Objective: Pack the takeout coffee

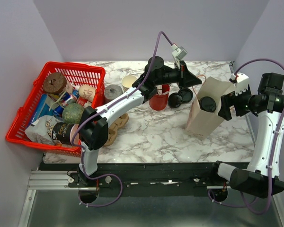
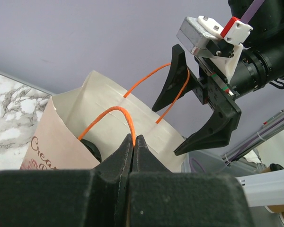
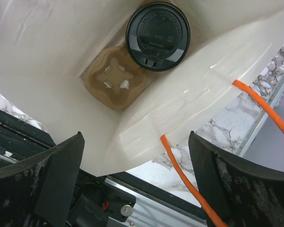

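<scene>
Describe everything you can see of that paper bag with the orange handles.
The paper bag is cream, with reddish script on one side and two orange cord handles. It sits on the marble table, right side, mouth open. Inside are a brown cardboard carrier and a black-lidded cup. The left gripper is shut on one handle; the open right gripper hovers over the mouth.

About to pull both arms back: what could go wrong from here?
The left gripper is shut on one orange cord handle of the cream paper bag; retreating unreleased could topple it. The other handle crosses between the fingers of the open right gripper and may snag. The black-lidded takeout cup sits off-centre in its brown cardboard carrier, unbalancing the bag.
</scene>
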Robot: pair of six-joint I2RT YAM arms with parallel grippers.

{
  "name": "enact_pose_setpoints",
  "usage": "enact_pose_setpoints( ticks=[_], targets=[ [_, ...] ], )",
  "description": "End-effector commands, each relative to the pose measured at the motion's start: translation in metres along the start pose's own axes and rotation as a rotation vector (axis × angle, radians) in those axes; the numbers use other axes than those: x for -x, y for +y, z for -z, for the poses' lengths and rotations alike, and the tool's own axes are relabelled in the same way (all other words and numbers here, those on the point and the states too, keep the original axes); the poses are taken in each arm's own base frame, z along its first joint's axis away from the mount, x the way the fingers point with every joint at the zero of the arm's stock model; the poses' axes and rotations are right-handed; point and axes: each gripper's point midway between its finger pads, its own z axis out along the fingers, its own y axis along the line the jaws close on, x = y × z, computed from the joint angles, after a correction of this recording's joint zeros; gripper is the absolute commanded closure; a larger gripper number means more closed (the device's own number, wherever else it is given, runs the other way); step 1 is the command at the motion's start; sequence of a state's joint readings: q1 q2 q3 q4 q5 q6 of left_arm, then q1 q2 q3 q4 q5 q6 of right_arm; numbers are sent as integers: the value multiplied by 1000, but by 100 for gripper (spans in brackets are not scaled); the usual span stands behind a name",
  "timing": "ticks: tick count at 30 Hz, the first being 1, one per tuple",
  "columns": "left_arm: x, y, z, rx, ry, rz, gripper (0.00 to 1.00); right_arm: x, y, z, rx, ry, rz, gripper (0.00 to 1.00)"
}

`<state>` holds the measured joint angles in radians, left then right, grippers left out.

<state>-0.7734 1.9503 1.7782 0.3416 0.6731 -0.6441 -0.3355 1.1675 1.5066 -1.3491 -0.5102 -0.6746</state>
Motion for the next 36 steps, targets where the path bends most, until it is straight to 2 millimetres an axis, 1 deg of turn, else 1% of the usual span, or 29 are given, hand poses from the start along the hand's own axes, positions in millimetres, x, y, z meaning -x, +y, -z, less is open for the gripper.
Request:
enact_pose_setpoints(
  ticks=[1,5,7,9,12,13,15,17,21,23,26,28,29,35,36],
  targets=[
    [11,-6,2,-5,-21,-34,100,-37,23,10,54,160,-105,0],
    [11,-4,2,1,-21,-33,100,-30,28,6,92,137,-154,0],
    [12,-5,2,-2,-25,-35,100,-34,31,3,115,144,-153,0],
    [13,-6,2,-5,-26,-34,100,-44,29,1,102,175,-137,0],
    [12,-6,2,-12,-24,-34,100,-68,24,-4,83,265,-106,0],
    [12,-6,1,-12,-24,-34,100,-78,25,-7,96,294,-101,0],
    [11,-6,1,-13,-22,-33,100,-83,28,-9,111,302,-87,0],
    [11,-5,1,-12,-23,-29,100,-85,35,-11,141,283,-71,0],
    [7,-3,-1,-12,-15,-25,100,-75,51,-12,207,191,-8,0],
    [7,-3,-2,-15,-15,-33,100,-73,58,-11,224,167,51,0],
    [8,-3,-3,-15,-15,-39,100,-81,71,-14,263,186,98,0],
    [6,1,-4,-8,-12,-55,100,-92,76,-16,266,223,120,0],
    [8,1,-4,-6,-14,-64,100,-94,77,-15,264,227,131,0],
    [4,10,-5,14,6,-123,100,-103,78,-6,209,201,260,0],
    [8,12,-5,26,-3,-133,100,-106,75,-5,189,214,281,0]
  ],
)
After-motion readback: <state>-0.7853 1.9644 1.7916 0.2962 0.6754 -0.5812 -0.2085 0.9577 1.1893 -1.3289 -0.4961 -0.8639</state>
